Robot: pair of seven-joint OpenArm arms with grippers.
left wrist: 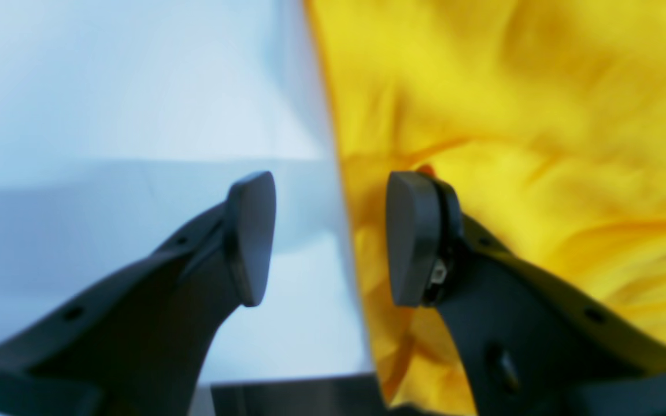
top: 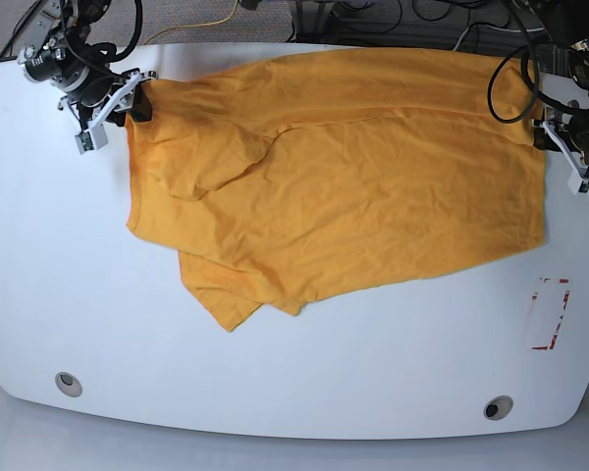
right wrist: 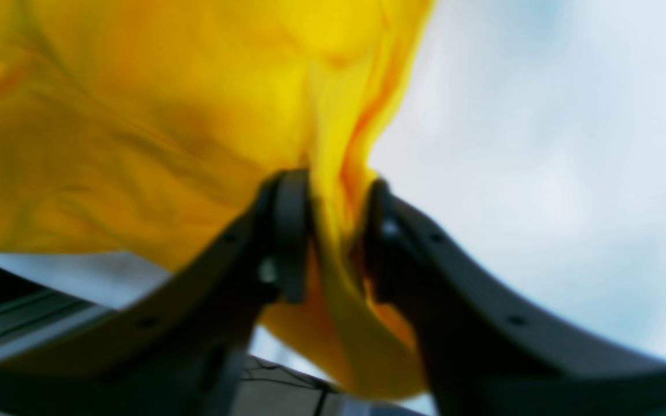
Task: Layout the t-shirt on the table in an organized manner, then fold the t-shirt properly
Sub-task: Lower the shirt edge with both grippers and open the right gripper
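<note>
The white table [top: 79,294] holds the shirt [top: 373,177], spread but bunched. The right gripper [right wrist: 336,231] pinches a corner; the left gripper [left wrist: 330,237] gapes beside the edge. A one-sided tug might skew it

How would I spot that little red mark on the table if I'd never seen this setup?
Start with the big white table, mostly covered by an orange-yellow t-shirt. Follow the shirt to its corner on the base view's right, then drop down toward the near edge. There sits the red rectangular outline, the only red on the tabletop, unlike the two round grommet holes nearby.
</note>
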